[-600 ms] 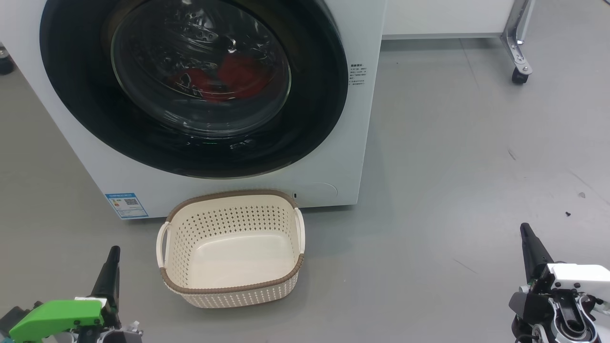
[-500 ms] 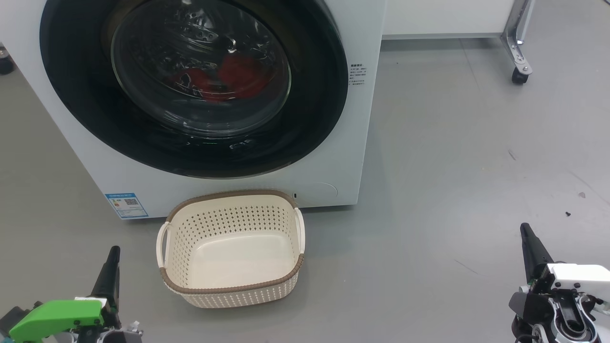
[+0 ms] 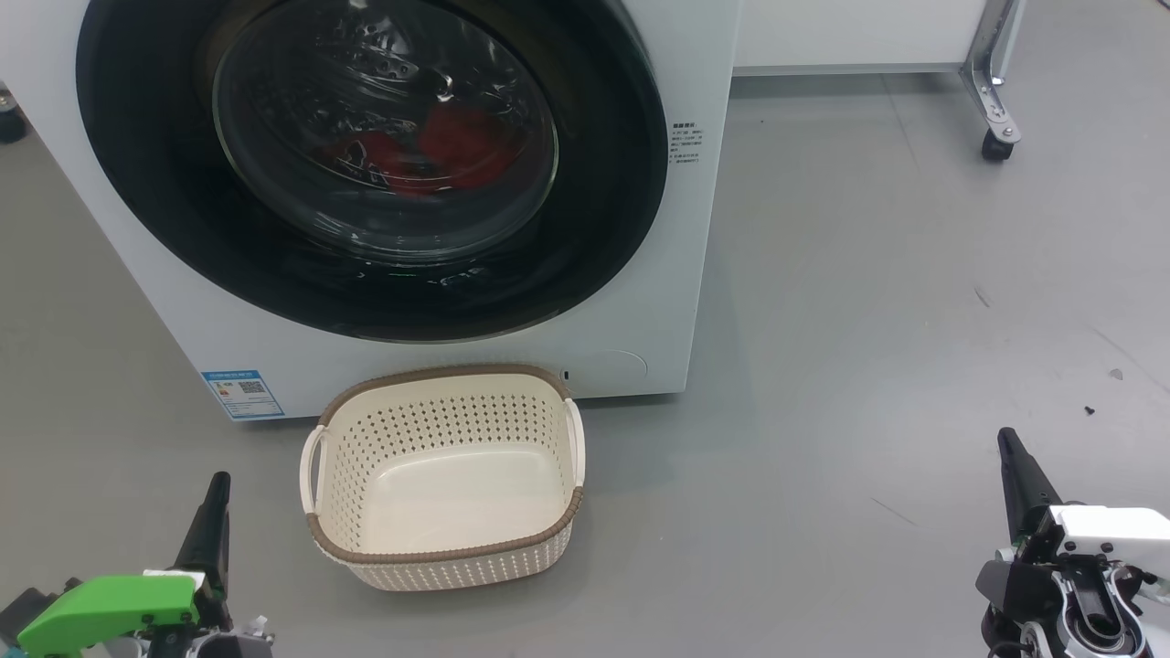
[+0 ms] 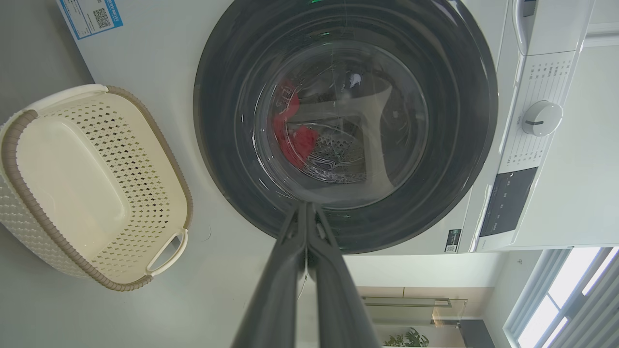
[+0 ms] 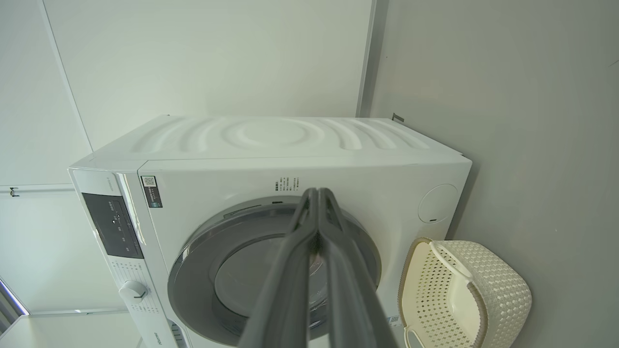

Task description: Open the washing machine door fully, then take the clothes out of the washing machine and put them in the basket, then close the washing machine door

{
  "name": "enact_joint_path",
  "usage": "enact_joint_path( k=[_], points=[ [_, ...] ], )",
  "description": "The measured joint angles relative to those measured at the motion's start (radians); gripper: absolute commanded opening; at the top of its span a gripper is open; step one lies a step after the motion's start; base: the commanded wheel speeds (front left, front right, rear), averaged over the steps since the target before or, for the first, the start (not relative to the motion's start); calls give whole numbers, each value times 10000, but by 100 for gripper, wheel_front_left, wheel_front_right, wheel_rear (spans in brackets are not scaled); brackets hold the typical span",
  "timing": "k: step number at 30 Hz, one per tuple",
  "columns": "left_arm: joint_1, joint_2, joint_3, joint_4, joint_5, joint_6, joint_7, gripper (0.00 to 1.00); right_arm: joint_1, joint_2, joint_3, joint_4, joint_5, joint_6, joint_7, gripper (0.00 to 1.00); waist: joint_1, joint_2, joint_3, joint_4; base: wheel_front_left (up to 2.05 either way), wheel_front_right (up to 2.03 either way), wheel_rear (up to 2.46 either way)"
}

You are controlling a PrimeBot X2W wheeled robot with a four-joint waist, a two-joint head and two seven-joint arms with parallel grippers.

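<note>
Nothing had moved: the left gripper (image 3: 218, 479) and right gripper (image 3: 1005, 435) stayed clenched and empty, the washing machine door (image 3: 146, 183) stayed shut over the clothes (image 3: 466, 146), and the basket (image 3: 439, 372) sat empty on the floor (image 3: 868, 320) at the washing machine (image 3: 695, 228) front, so opening had not begun.

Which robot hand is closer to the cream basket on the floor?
Left: the left hand sits just left of the basket; the right hand is far off to its right.

The left gripper (image 3: 218, 482) is wearing a green cover (image 3: 110, 605); the right gripper (image 3: 1007, 442) is showing a white cover (image 3: 1113, 528) with screws (image 3: 1105, 547). Both are carrying dark tapering fingers (image 3: 1024, 484).
</note>
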Motion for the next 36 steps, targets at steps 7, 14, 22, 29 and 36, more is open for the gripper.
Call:
enact_joint_path(
  k=[7, 14, 22, 29, 36],
  points=[
    [0, 0, 0, 0, 0, 0, 0, 0, 0, 0, 0, 0, 0, 0, 0, 0, 0, 0, 0, 0, 0, 0, 0],
    [296, -165, -52, 430, -31, 12, -2, 100, 347, 196, 19, 414, 2, -10, -4, 100, 0, 0, -2, -2, 0, 0, 0],
    [726, -349, -159, 748, -31, 17, -38, 100, 812, 405, 44, 780, -6, -10, -46, 100, 0, 0, 0, -3, 0, 0, 0],
    [713, -349, -240, 589, -23, 17, -238, 100, 795, 391, 75, 667, -178, -10, -174, 100, 0, 0, 9, 0, 0, 0, 0],
    [691, -347, -372, 393, 42, 17, -426, 100, 784, 353, 153, 552, -420, -10, -385, 100, 0, 0, 21, 7, 0, 0, 0]
  ],
)
